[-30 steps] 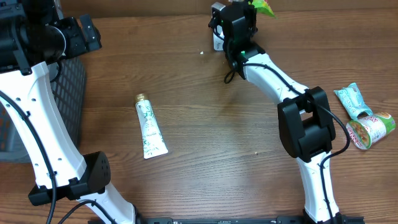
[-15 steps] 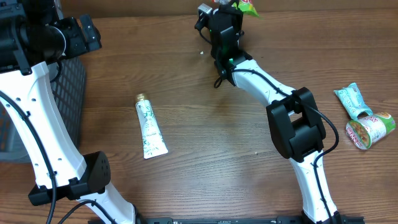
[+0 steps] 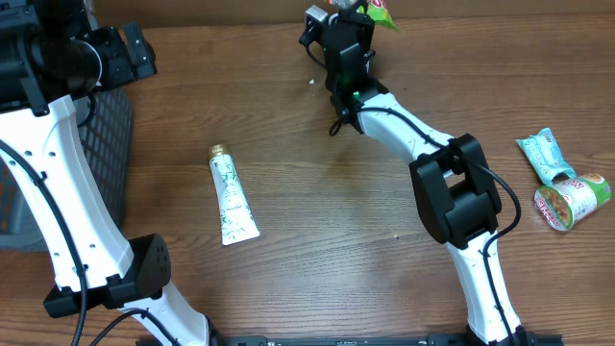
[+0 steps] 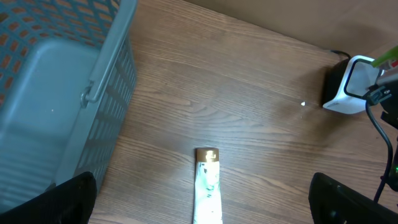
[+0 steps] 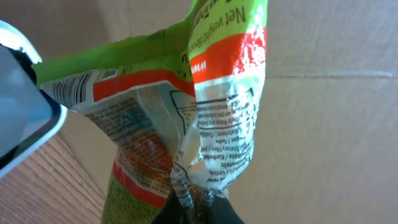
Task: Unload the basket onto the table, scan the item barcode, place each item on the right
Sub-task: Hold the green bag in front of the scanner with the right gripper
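As the right arm is finishing its leftward swing along the top of the overhead frame, the green packet (image 3: 381,12) is arriving just beside the scanner (image 4: 348,93), so the barcode pass is probably starting. The right gripper (image 5: 199,210) is pinching the packet's crumpled middle tightly. The left gripper (image 3: 123,53) is hanging wide open at upper left, holding nothing.

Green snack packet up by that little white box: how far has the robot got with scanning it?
Done: the green packet is off the table, pinched at its crumpled middle by the shut right gripper. In hand: it hangs right beside the white scanner. Left: whether a scan registered cannot be told; the tube and two more packs lie on the table.
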You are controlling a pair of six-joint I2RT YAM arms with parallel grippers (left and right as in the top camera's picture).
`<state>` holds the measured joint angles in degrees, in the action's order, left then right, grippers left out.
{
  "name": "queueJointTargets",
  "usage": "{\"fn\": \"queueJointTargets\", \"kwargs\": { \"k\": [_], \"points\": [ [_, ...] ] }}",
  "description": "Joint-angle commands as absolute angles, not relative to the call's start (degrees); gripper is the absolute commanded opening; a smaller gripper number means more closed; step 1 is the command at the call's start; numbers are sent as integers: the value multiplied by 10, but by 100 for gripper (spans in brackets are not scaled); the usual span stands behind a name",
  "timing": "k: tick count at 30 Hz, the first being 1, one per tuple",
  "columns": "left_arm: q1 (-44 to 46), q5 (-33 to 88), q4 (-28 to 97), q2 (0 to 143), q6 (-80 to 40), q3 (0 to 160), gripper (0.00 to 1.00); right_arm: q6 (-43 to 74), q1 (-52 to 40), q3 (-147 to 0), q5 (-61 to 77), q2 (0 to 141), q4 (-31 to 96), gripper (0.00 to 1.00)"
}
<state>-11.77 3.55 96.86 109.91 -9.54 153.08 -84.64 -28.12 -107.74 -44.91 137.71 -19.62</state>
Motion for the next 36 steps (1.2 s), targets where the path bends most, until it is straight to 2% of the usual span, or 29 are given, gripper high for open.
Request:
{"fn": "queueJointTargets", "kwargs": {
  "k": [1, 18, 36],
  "points": [
    [-119, 29, 968, 1099, -103, 1531, 100, -835, -260, -1088, -439, 1388, -207, 4],
    [-119, 29, 968, 1099, -103, 1531, 100, -842, -254, -1088, -429, 1403, -275, 4],
    [-119, 29, 968, 1099, -103, 1531, 100, -826, -278, -1088, -475, 1403, -283, 4]
  ]
}}
